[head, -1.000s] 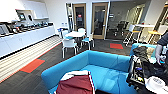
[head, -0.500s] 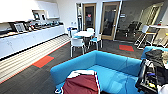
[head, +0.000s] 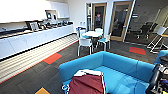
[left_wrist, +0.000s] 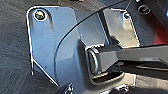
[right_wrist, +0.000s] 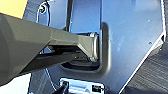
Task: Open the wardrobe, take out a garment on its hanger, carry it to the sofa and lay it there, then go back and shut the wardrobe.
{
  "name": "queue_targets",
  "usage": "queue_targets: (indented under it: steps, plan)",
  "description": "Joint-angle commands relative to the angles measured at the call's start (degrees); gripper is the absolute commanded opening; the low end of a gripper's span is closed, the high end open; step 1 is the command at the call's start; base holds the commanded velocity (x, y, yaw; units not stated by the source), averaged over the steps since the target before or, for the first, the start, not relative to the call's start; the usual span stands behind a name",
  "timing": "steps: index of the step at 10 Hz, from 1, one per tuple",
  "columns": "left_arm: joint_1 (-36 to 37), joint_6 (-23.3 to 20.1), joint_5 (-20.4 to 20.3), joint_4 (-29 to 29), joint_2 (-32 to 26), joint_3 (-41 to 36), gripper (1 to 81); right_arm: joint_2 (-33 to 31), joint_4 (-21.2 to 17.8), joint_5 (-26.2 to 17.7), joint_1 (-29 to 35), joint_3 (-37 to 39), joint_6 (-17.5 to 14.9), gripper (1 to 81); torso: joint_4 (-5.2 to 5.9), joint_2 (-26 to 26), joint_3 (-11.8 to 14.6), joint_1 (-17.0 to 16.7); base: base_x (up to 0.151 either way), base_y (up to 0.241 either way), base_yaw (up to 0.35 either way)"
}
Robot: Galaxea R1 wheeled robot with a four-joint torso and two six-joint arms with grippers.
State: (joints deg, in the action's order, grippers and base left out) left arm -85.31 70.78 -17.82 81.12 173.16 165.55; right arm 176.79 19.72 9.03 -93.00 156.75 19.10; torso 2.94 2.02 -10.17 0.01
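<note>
- The garment (head: 87,84) sits at the bottom centre of my head view, maroon body and white collar in front of the sofa (head: 117,66). I'd say the laying-down step isn't done yet, since it still moves along with me.
- At its lower left edge there's a thin white loop, probably the hanger (head: 65,87), though it's too small to be sure.
- Grippers: both wrist cameras give me the dark mounting plate and jointed bar over grey carpet, so I cannot tell whether either claw is released or clenched.
- A dark bag or case pokes in at the lower right, beside the sofa's end.
- Beyond the sofa back, centre frame, a round white table (head: 92,33) with small white chairs (head: 85,44) stands on the dark carpet.
- The long white counter (head: 35,40) runs along the left wall, and wooden doors (head: 99,18) stand at upper centre.
</note>
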Motion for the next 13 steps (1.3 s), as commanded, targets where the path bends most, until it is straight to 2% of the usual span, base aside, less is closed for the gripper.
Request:
queue_targets:
  steps: [1, 13]
  plan:
    - [1.68, -0.11, 1.65, 0.97, -0.53, 0.3, 81.1, 0.61, 0.31, -2.79, 0.75, -0.14, -0.21, 81.1, 0.0, 0.0, 0.0, 0.0, 0.0, 0.0, 0.279]
    - [1.24, -1.08, 1.83, 3.17, 0.62, 0.3, 81.1, 0.52, 0.05, -2.79, -0.22, 0.65, -0.21, 81.1, 0.0, 0.0, 0.0, 0.0, 0.0, 0.0, 0.298]
